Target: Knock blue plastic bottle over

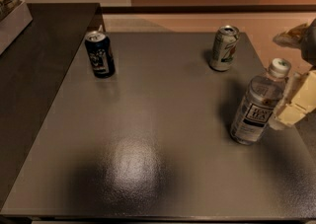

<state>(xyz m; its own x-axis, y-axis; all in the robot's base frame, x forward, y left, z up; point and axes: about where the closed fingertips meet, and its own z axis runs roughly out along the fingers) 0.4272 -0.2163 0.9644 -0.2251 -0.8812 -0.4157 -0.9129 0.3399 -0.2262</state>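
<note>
The blue plastic bottle (257, 103) is clear with a white cap and a white label with dark print. It stands at the right side of the grey table (148, 134), leaning slightly to the right at the top. My gripper (296, 100) comes in from the right edge of the view. Its pale fingers (291, 112) sit right beside the bottle's upper right side, touching or nearly touching it.
A dark blue can (99, 54) stands upright at the back left of the table. A white-green can (224, 48) stands upright at the back right, behind the bottle. A darker counter (34, 70) borders the table on the left, with a white box (12, 13) on it.
</note>
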